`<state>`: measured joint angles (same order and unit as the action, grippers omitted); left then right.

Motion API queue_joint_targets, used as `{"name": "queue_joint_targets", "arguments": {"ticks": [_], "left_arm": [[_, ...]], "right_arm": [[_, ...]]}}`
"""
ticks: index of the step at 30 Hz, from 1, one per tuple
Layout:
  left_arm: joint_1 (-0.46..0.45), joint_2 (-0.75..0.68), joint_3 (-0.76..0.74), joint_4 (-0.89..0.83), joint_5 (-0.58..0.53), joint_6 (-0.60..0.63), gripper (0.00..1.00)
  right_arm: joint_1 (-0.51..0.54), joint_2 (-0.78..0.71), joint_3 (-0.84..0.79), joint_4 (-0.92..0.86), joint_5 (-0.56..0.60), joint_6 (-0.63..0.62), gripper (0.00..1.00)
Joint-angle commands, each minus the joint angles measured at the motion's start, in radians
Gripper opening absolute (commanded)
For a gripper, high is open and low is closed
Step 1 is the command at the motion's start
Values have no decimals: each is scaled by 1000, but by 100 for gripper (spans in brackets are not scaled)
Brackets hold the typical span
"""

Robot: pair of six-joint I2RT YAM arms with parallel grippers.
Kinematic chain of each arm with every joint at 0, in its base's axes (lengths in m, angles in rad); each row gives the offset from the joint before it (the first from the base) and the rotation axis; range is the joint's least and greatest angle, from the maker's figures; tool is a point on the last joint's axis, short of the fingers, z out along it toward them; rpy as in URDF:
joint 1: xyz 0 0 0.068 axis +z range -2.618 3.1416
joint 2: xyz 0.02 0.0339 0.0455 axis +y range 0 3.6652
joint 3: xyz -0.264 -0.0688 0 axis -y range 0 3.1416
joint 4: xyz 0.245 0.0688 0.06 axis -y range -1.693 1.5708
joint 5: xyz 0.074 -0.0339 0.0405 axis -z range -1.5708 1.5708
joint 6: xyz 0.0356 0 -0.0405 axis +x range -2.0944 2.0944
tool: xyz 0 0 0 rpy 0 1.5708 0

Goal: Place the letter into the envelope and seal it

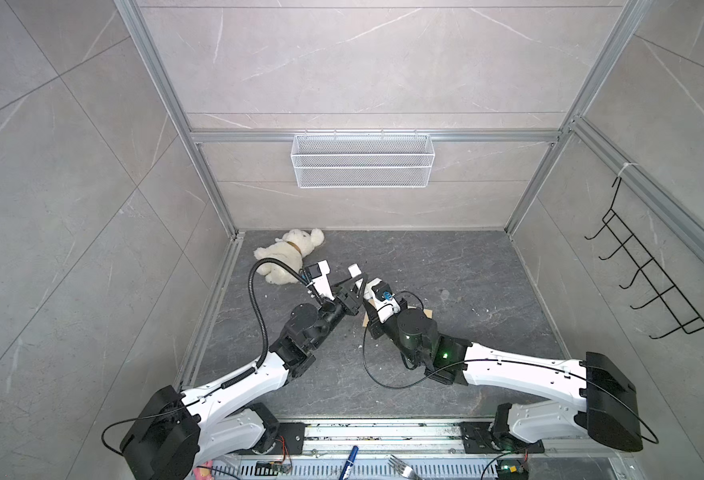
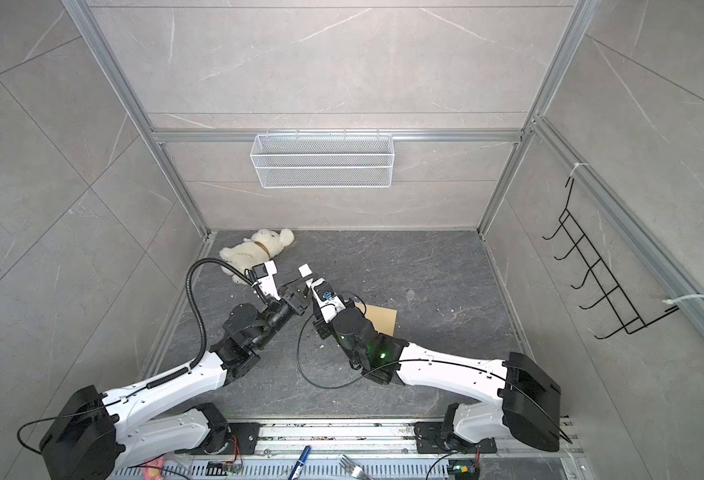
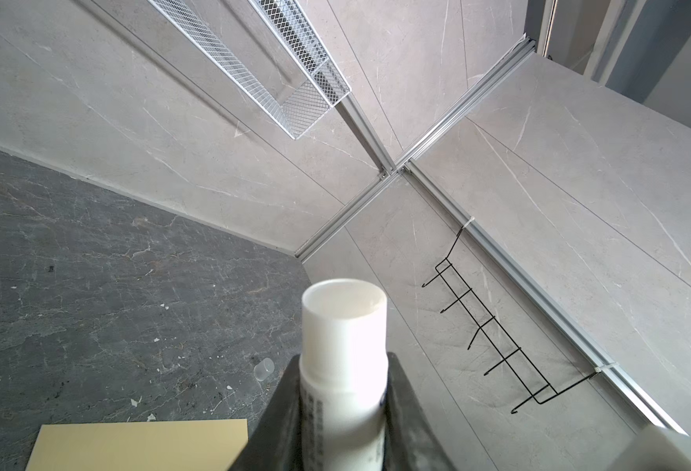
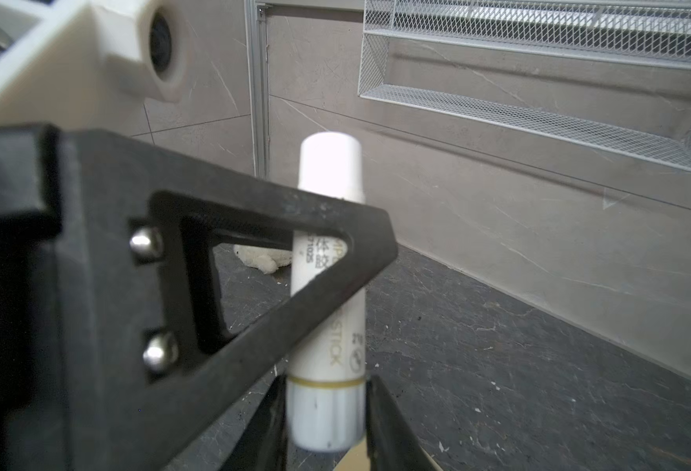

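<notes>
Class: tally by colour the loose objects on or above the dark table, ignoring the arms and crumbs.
White: 2, fluffy plush bear, cylindrical plastic glue stick
Yellow-tan: 1, flat paper envelope
Clear: 1, small plastic cap
Total: 4

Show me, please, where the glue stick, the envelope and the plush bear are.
glue stick (image 3: 343, 346): left wrist view, white tube.
envelope (image 2: 381, 318): in a top view, uncovered right part.
plush bear (image 1: 283, 253): in a top view, its body.
</notes>
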<state>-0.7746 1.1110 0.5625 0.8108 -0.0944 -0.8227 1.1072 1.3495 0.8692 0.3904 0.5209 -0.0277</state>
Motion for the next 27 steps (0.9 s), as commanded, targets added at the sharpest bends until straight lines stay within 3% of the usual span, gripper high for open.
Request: {"name": "queue_joint_targets", "arguments": {"ticks": [1, 7, 10, 17, 23, 27], "left_arm": [[-4, -21, 46, 48, 8, 0, 0], [-3, -12, 46, 49, 24, 10, 0], [-2, -5, 42, 70, 49, 39, 0], [-2, 10, 9, 211, 166, 135, 0], [-3, 21, 1, 304, 281, 173, 0], [-3, 19, 4, 315, 314, 177, 0]], "right_arm": [[2, 1, 30, -4, 23, 15, 28], [-1, -26, 18, 18, -22, 34, 11], [-26, -58, 13, 1, -100, 66, 5], [-275, -160, -33, 1, -628, 305, 0], [-477, -121, -38, 142, -1093, 528, 0], [-552, -62, -44, 306, -1273, 676, 0]]}}
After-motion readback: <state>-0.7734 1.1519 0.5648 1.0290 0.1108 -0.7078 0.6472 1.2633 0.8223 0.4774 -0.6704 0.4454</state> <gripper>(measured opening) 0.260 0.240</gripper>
